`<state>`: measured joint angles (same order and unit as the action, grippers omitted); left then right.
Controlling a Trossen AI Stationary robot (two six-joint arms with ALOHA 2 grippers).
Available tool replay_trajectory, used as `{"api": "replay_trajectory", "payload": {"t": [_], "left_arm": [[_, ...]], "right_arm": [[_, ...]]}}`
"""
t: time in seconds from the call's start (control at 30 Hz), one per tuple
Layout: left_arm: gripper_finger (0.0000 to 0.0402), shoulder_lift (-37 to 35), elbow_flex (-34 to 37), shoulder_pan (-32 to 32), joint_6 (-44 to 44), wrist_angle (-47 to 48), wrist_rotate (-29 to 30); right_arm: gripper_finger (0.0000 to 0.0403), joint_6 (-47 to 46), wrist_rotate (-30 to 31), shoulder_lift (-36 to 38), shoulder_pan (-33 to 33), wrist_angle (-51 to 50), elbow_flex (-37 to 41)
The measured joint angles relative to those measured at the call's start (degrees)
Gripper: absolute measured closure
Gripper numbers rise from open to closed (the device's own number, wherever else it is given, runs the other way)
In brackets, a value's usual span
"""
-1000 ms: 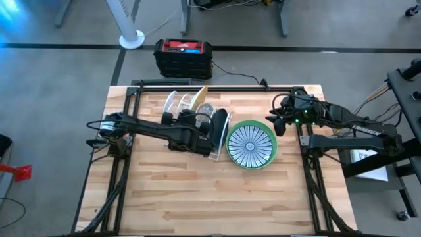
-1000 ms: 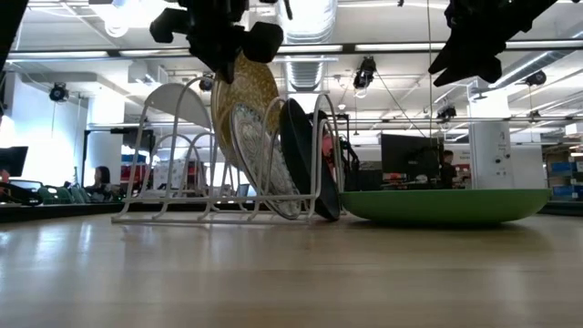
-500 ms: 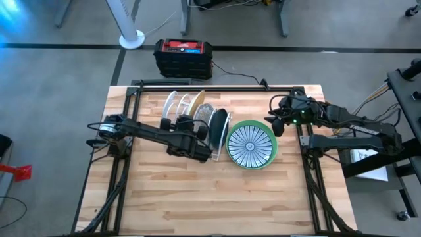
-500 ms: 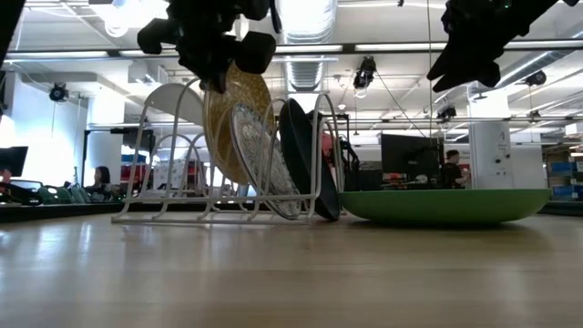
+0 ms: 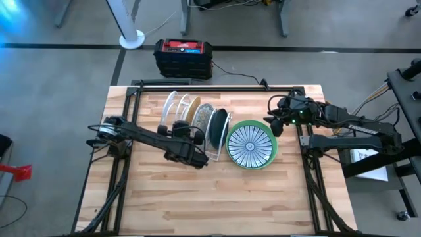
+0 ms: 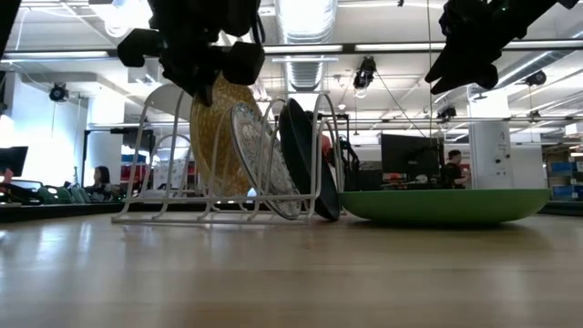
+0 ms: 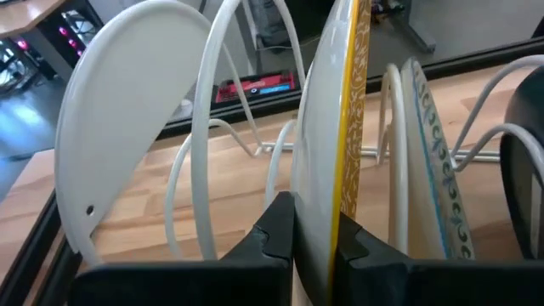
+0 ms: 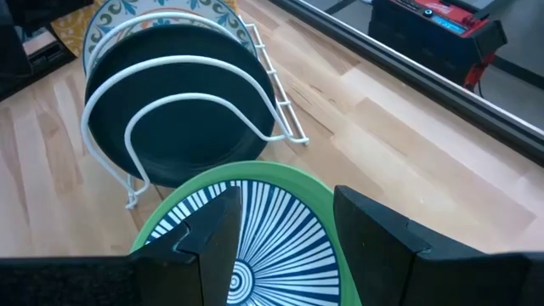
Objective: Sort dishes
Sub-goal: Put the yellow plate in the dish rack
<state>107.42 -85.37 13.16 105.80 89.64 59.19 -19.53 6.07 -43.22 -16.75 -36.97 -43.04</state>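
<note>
Your left gripper pinches the yellow plate standing on edge in the rack, mid-frame, so lower it the last bit and open.

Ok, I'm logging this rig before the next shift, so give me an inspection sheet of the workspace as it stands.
Surface: wooden table, bare in front.
Job's things: mustard-yellow plate, floral plate and dark plate stand on edge in the white wire rack; green plate with striped centre lies flat beside the rack.
Clutter: nothing seen.
Grippers: left pincer shut on the mustard-yellow plate's rim; right pincer open, hanging over the green plate.
Cables: one runs from the black and red box on the floor along the table's far edge.
Surroundings: white fan stand; person seated far off.
</note>
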Motion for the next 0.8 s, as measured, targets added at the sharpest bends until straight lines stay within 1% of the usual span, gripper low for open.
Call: {"api": "replay_trajectory", "payload": {"t": [0.13,0.3,0.6,0.8], "left_arm": [[0.0395,0.0,0.6,0.2,0.6,-0.1,-0.5],[0.0395,0.0,2.1,0.3,2.5,-0.6,-1.8],[0.0395,0.4,3.7,0.9,3.4,-2.4,-2.9],[0.0395,1.6,3.7,1.0,3.6,-2.5,-3.3]], "right_arm": [[0.0222,-0.3,0.0,0.0,0.0,0.5,0.8],[0.0222,-1.1,-0.1,-0.1,0.0,4.5,3.6],[0.0222,-3.1,-0.7,-0.6,0.0,15.9,9.9],[0.0222,-4.5,-3.3,-4.0,0.0,23.0,13.1]]}}
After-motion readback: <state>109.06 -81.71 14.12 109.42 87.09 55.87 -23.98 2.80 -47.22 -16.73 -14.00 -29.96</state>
